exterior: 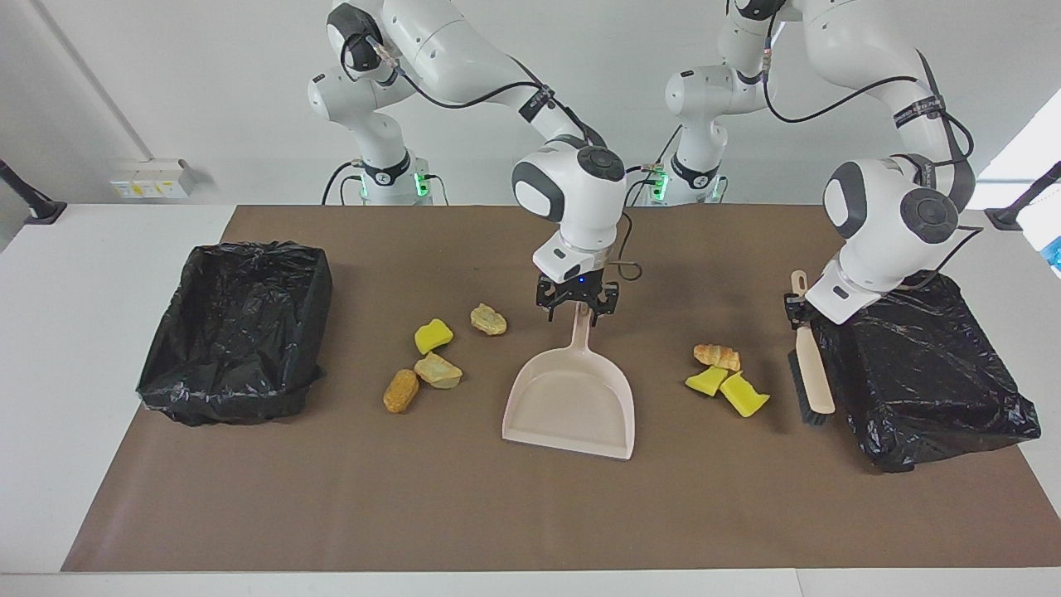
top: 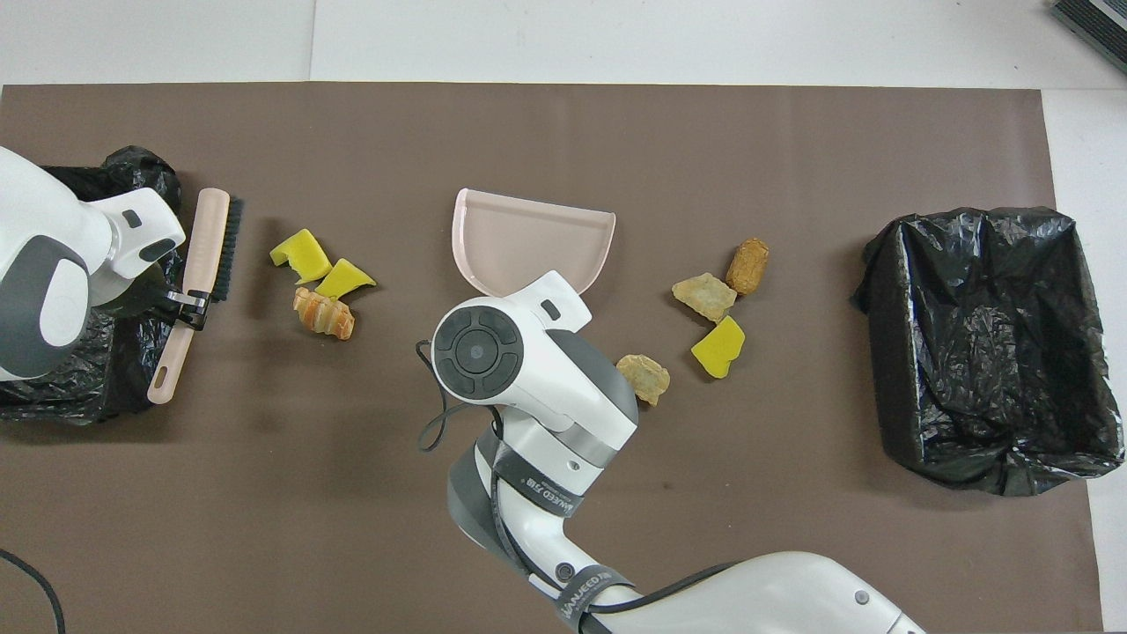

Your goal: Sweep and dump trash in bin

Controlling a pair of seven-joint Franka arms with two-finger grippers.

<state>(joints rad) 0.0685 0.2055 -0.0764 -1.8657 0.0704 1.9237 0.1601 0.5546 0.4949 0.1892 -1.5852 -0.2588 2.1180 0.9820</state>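
While the left gripper (exterior: pixel 799 308) is clamping the brush (exterior: pixel 810 365) handle, the right gripper (exterior: pixel 578 303) – jaws apparently part-open, hard to tell – is straddling the dustpan (exterior: pixel 572 398) handle at the pan's twelve o'clock.

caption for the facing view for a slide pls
Left gripper holds the brush beside a black-lined bin; right gripper at the dustpan handle; trash on the mat.
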